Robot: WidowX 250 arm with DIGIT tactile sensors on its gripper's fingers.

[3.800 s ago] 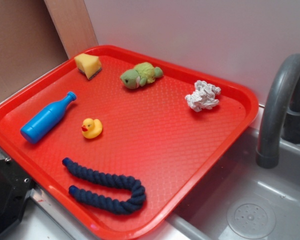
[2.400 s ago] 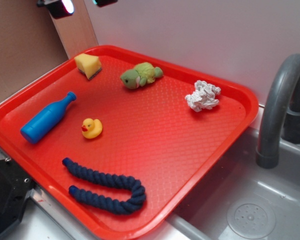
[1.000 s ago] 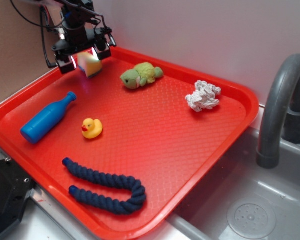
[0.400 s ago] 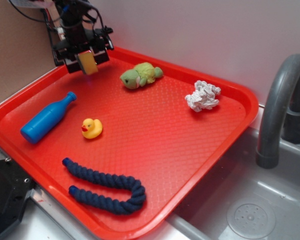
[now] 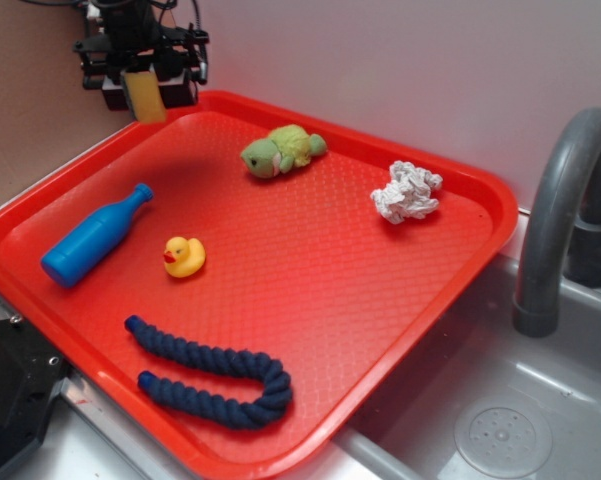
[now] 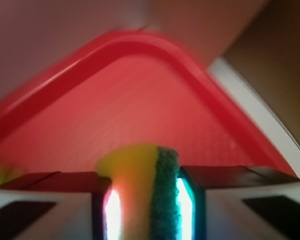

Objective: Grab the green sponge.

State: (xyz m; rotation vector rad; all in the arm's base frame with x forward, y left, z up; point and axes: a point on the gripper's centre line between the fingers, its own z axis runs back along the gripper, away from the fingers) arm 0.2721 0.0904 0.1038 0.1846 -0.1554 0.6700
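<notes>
The green sponge (image 5: 144,96) is a yellow foam block with a dark green scouring face. My gripper (image 5: 143,90) is shut on it and holds it above the far left corner of the red tray (image 5: 450,270). In the wrist view the sponge (image 6: 140,190) sits squeezed upright between my two fingers, green face to the right, with the tray corner (image 6: 140,45) below it. My gripper (image 6: 145,200) fills the bottom of that view.
On the tray lie a green plush toy (image 5: 282,150), a white crumpled cloth (image 5: 407,192), a blue bottle (image 5: 92,236), a yellow rubber duck (image 5: 183,256) and a dark blue rope (image 5: 215,372). A grey faucet (image 5: 565,215) and sink (image 5: 500,420) are at the right.
My gripper came down onto the sponge at the tray's far left corner, shut on it, and has lifted it up and to the left off the tray.
</notes>
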